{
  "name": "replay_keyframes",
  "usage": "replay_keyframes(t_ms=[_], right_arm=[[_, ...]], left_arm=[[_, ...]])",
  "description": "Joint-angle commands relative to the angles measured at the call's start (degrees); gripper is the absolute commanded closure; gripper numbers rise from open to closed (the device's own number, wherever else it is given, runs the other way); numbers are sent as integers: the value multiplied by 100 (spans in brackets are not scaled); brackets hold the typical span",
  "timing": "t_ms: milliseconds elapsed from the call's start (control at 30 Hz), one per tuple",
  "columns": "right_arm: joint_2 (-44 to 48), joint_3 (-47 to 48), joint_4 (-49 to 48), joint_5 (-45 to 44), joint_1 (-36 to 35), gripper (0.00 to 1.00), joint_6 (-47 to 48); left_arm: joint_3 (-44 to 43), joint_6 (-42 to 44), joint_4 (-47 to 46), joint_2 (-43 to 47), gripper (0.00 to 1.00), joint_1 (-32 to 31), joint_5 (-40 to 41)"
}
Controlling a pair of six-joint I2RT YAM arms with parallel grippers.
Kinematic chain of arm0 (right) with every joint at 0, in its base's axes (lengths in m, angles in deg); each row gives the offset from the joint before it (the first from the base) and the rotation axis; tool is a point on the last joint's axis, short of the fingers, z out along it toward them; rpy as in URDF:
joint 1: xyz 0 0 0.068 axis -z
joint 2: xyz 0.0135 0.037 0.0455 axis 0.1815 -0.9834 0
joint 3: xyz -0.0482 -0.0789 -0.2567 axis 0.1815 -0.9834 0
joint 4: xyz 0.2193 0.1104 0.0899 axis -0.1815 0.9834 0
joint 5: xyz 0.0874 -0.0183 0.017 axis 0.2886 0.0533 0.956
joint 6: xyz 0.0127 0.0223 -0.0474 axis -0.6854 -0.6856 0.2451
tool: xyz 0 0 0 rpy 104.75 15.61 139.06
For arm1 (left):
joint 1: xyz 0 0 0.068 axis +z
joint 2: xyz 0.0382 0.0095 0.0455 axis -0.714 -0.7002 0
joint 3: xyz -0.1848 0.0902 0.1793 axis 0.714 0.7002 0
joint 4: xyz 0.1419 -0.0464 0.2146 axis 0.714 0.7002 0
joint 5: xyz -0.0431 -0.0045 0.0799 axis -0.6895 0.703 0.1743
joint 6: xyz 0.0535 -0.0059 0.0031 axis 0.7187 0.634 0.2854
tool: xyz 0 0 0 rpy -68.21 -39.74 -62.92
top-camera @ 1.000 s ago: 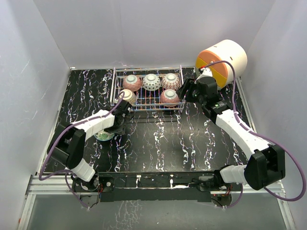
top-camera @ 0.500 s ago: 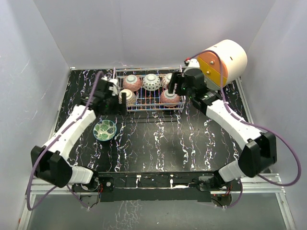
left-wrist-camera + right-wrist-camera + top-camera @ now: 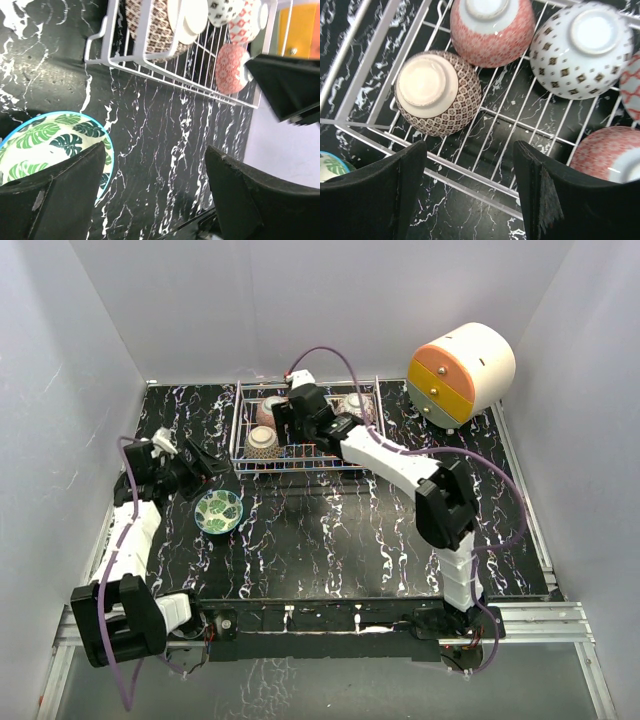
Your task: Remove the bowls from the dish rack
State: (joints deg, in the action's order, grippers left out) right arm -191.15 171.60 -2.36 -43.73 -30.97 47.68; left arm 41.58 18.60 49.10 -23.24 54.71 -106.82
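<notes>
The dish rack (image 3: 240,445) stands at the back of the table, with upturned bowls in it. My right gripper (image 3: 287,430) hovers open over its front left part, holding nothing. In the right wrist view (image 3: 469,150) a brown-patterned bowl (image 3: 437,92) lies just ahead of the left finger, with a pink bowl (image 3: 492,27), a white diamond-patterned bowl (image 3: 580,42) and another pink bowl (image 3: 605,152) around it. A green leaf bowl (image 3: 218,511) sits upright on the table outside the rack. My left gripper (image 3: 203,461) is open and empty, left of the rack and above that bowl (image 3: 50,140).
A white, orange and yellow drawer unit (image 3: 462,370) stands at the back right. The right arm stretches across the rack and hides some of its bowls in the top view. White walls enclose the table on three sides.
The left arm has swung left, away from the rack, opening its jaws. The right arm has swept left across the rack to its front left corner and opened wider.
</notes>
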Motion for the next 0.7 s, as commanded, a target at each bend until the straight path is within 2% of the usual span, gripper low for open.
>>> replay_keyframes(t_ms=[0,167,267,433,667], right_arm=[[-331,683,121,-174,-151,28,109],[-661,950,144,-134,-178,28,98],[-681,900,95,-123,-173,28,64],[-604,575,-80,-161,-181,28,54],[-474,242,-199,-210,-178,28,37]], left_arm=[[294,-695,-814,204,23,289,-645],[827,-963,-1271,273,27,288,-906],[1057,-544,-983,500,35,273,-452],[999,306,-127,558,37,222,408],[1051,390,-181,331,37,-323,950]])
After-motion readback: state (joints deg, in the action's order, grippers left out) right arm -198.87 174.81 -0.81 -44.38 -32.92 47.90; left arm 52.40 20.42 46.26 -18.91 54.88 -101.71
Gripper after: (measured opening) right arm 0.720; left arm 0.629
